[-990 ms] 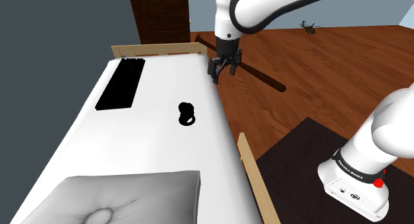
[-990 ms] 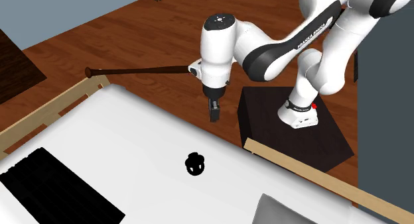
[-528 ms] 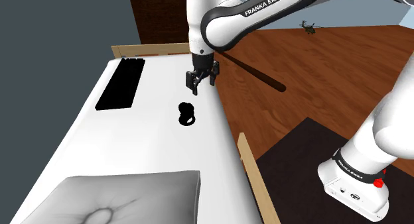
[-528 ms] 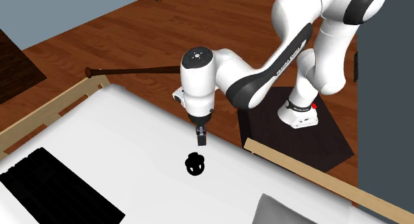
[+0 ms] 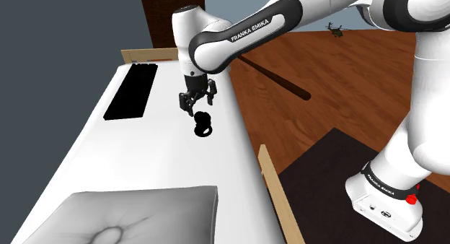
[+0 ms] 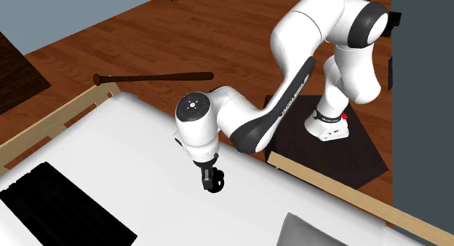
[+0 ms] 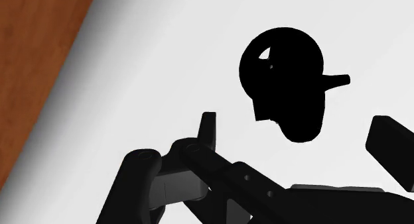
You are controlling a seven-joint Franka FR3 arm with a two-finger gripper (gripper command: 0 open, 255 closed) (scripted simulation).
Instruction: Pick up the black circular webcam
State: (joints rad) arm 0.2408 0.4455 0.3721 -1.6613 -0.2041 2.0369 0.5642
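Observation:
The black circular webcam (image 5: 204, 125) lies on the white bed top (image 5: 166, 159), near the edge that faces the wood floor. My gripper (image 5: 197, 105) hangs just above it, slightly toward the keyboard side, and is open. In the wrist view the two fingers (image 7: 208, 125) stand wide apart, and the webcam (image 7: 285, 77) lies ahead between them, untouched. In the second exterior view the hand (image 6: 206, 176) covers part of the webcam (image 6: 217, 181).
A black keyboard (image 5: 132, 91) lies farther along the bed. A grey pillow (image 5: 122, 217) sits at the near end. The wooden bed frame (image 5: 278, 199) runs along the edge. On the wood floor beyond it lie a baseball bat (image 5: 278, 78) and a small toy helicopter (image 5: 335, 29).
The arm has swung from over the bed's floor-side edge to the shoulder view's left and come down over the webcam. The webcam has not moved, and the fingers have stayed apart.

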